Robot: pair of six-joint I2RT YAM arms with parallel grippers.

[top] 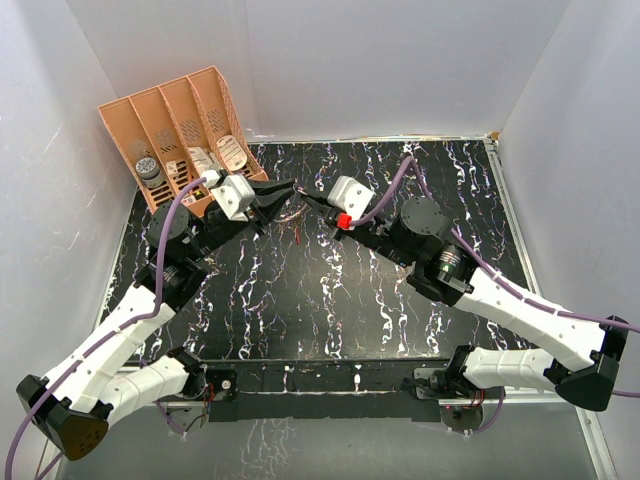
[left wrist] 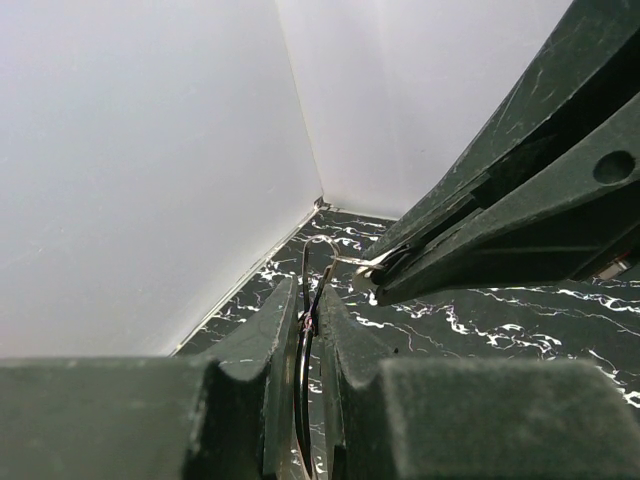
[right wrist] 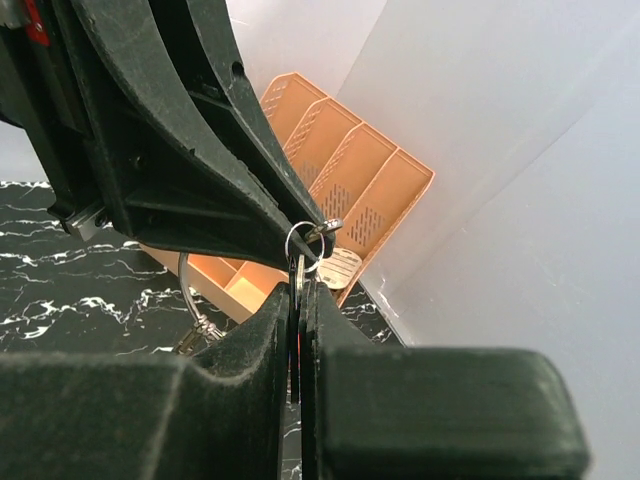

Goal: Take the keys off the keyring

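High rear overview; two opposed wrist close-ups, both on the keyring [right wrist: 300, 238].

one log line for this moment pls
left gripper: shut on thin silver wire keyring | right gripper: shut on thin silver ring | removal: not yet done

Both arms reach in from their bases towards the far middle, and the left gripper [top: 290, 190] and the right gripper [top: 312, 203] meet tip to tip. The left arm [top: 110, 340] runs up the left side with its elbow bent, its white left wrist [top: 237, 195] pointing rightward. The right arm [top: 530, 315] folds in from the right, its right wrist [top: 350, 190] pointing leftward. In the left wrist view, the left fingers [left wrist: 265, 345] are closed to a narrow slit on the keyring [left wrist: 320, 238]. In the right wrist view, the right fingers [right wrist: 265, 335] press almost together on a thin silver ring [right wrist: 296, 342]. Each gripper's tapered tips cross the other's wrist view at an angle, pinched together.
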